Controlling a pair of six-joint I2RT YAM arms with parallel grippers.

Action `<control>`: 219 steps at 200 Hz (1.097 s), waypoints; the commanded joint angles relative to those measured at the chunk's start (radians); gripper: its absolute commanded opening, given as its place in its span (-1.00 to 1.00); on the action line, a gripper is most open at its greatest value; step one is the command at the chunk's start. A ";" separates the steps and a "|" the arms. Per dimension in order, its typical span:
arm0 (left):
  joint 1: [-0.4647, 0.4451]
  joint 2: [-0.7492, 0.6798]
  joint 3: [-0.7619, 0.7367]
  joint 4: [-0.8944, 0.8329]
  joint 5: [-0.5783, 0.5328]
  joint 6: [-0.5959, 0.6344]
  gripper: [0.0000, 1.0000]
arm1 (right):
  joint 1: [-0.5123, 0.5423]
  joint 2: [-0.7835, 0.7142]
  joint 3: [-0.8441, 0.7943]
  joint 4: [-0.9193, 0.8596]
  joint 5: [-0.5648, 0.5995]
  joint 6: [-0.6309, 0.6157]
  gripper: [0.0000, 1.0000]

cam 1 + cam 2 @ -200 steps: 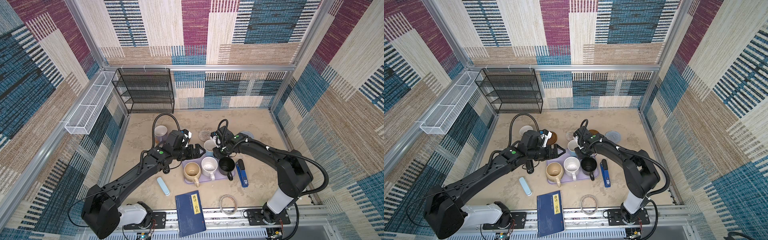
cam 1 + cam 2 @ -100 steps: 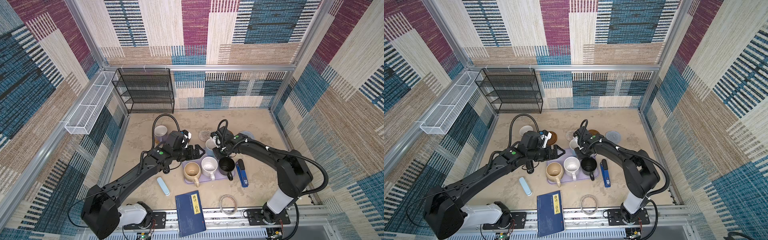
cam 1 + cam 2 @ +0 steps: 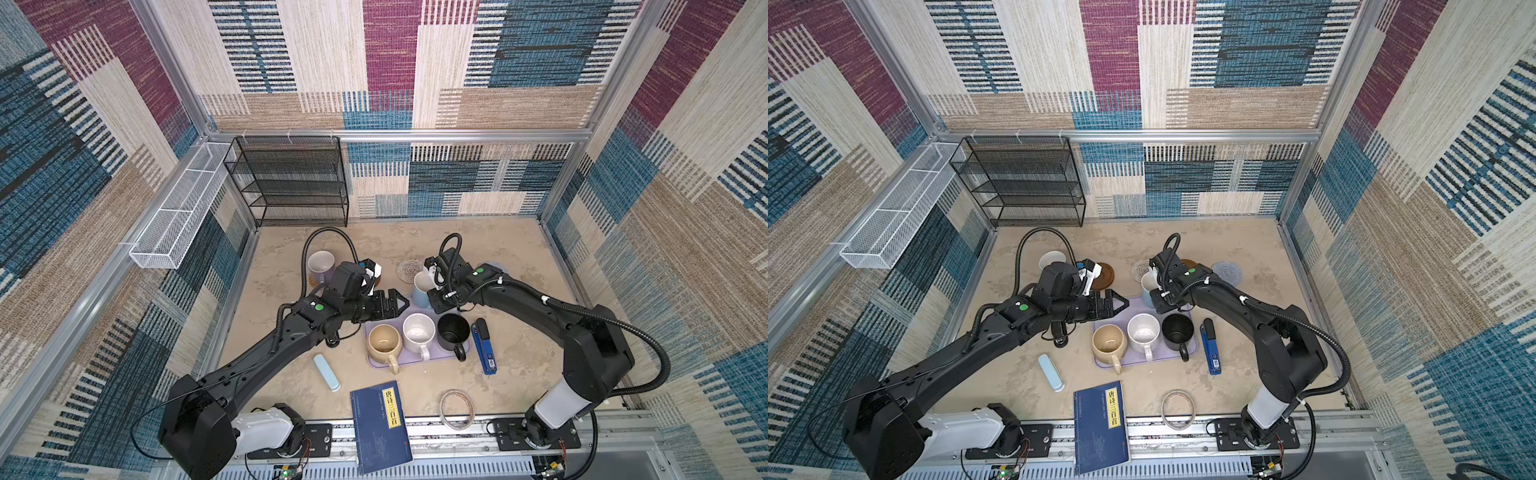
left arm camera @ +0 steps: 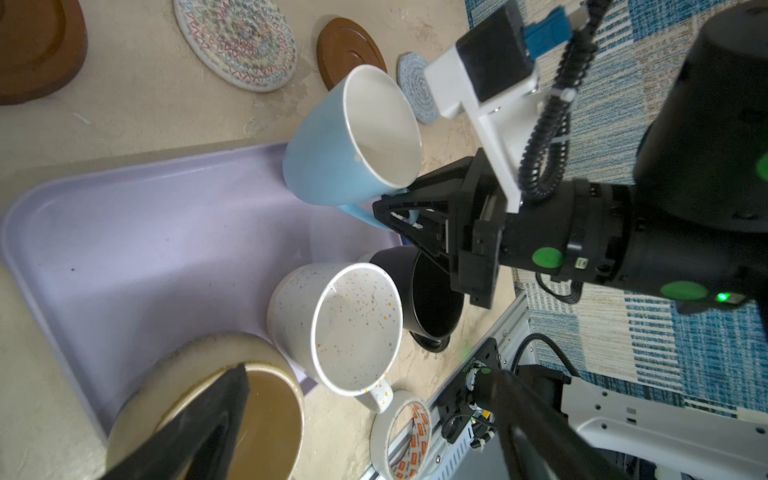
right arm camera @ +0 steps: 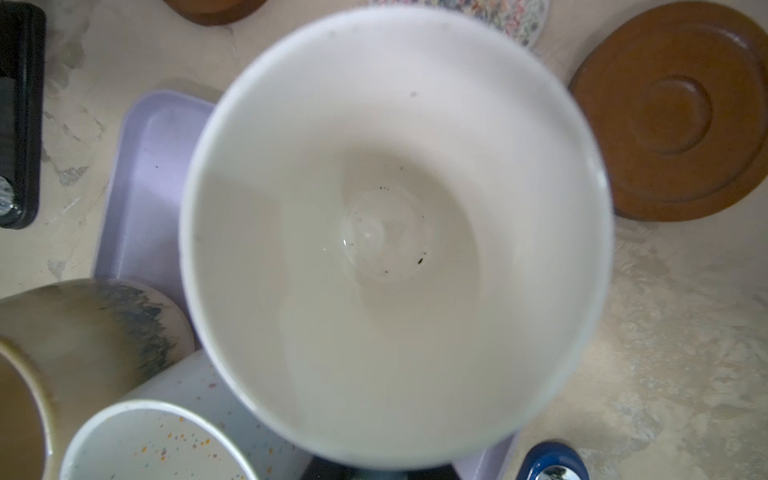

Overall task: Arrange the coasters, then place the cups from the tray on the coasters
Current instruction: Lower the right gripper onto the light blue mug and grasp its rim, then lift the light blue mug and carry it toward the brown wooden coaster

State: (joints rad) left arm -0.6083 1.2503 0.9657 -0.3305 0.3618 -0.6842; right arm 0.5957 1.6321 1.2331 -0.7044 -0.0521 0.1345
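At the lilac tray (image 4: 145, 232), right jaws pinch a glossy blue mug (image 4: 324, 158) by its curved handle — left jaws spread.

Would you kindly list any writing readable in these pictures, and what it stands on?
"唐诗三百首": yellow label on the dark blue book.
Orange print inside the tape ring: too blurred to read.
White label on the blue stapler: too small to read.
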 commanded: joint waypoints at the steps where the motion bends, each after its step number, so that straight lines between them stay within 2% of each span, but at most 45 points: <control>1: 0.007 -0.018 0.007 -0.009 -0.024 0.019 0.90 | 0.002 -0.020 0.015 0.046 -0.008 0.028 -0.99; 36: 0.021 -0.039 0.005 -0.019 -0.052 -0.006 0.96 | 0.003 -0.023 0.046 0.035 0.000 0.071 -1.00; 59: 0.038 -0.035 0.020 -0.044 -0.049 -0.014 0.99 | 0.018 0.012 0.139 -0.029 0.035 0.124 -1.00; 88: 0.073 -0.033 0.050 -0.100 -0.049 0.003 0.99 | 0.044 0.043 0.216 -0.025 0.041 0.166 -1.00; 129: 0.177 -0.064 0.085 -0.171 -0.037 0.026 0.99 | 0.071 0.160 0.409 -0.074 0.087 0.211 -1.00; 172: 0.305 -0.090 0.086 -0.143 0.078 0.026 1.00 | 0.093 0.270 0.568 -0.084 0.078 0.246 -1.00; 197: 0.343 -0.074 0.122 -0.169 0.071 0.048 0.99 | 0.100 0.356 0.677 -0.115 0.074 0.258 -1.00; 219: 0.378 -0.061 0.130 -0.147 0.103 0.039 0.99 | 0.113 0.448 0.807 -0.186 0.123 0.279 -1.00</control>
State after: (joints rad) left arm -0.2604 1.1786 1.0828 -0.4900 0.4194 -0.6613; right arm 0.6991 2.0190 1.9358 -0.8612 0.0208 0.3782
